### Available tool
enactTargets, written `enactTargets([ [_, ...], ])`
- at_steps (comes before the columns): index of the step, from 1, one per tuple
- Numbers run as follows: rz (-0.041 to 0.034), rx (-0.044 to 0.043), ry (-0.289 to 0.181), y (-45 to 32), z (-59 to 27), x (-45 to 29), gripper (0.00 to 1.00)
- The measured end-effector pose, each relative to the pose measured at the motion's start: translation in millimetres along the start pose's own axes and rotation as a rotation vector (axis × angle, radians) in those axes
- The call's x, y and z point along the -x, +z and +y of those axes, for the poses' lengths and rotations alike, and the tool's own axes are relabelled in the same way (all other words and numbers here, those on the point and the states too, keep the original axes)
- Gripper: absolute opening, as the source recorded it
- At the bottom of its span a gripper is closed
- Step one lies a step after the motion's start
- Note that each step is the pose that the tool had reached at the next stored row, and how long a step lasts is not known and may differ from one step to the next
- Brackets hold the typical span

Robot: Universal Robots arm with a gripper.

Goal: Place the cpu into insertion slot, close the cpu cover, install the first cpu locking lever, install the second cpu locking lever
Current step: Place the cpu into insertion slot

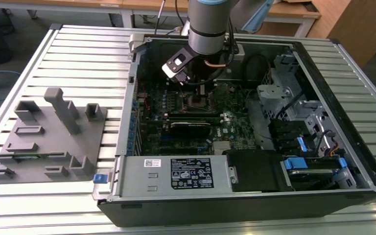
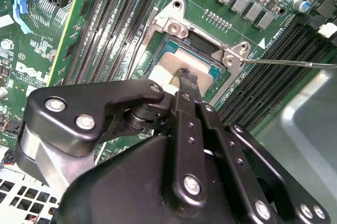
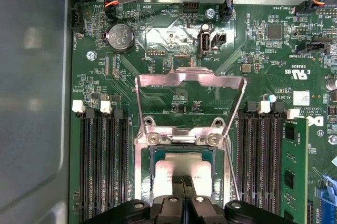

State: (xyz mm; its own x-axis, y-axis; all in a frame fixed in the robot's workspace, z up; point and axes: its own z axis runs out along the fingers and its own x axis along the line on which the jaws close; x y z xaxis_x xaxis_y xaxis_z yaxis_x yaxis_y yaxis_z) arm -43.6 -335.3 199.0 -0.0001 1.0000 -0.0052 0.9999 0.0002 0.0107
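One camera off, two on my wrist.
The exterior view looks down from well back into the open computer case (image 1: 253, 211); both wrist views sit close above the motherboard (image 3: 253, 39) (image 2: 105, 29), sharing the cpu (image 3: 167, 169) (image 2: 169, 69) past my gripper (image 3: 184, 179) (image 2: 186, 74).

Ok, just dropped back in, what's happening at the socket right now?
The gripper is down inside the open computer case, its closed fingertips on the cpu, which lies in the socket. The cpu cover stands swung open, not yet closed.
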Motion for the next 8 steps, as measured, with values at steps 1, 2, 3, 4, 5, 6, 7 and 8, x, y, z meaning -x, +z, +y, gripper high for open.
enactTargets([
  [1,0.0000,-0.0001,0.000,0.0,0.0,0.0,0.11],
  [2,0.0000,-0.0001,0.000,0.1,0.0,0.0,0.11],
  [3,-0.0005,-0.0004,0.000,0.7,-0.1,0.1,0.11],
  [4,-0.0010,-0.0008,0.000,1.2,-0.1,0.2,0.11],
  [5,-0.0010,-0.0007,0.000,1.2,-0.1,0.2,0.11],
  [6,-0.0007,-0.0004,0.000,1.4,-0.2,0.2,0.11],
  [7,-0.0007,-0.0004,0.000,1.4,-0.2,0.2,0.11],
  [8,-0.0005,-0.0003,0.000,1.2,-0.1,0.2,0.11],
])
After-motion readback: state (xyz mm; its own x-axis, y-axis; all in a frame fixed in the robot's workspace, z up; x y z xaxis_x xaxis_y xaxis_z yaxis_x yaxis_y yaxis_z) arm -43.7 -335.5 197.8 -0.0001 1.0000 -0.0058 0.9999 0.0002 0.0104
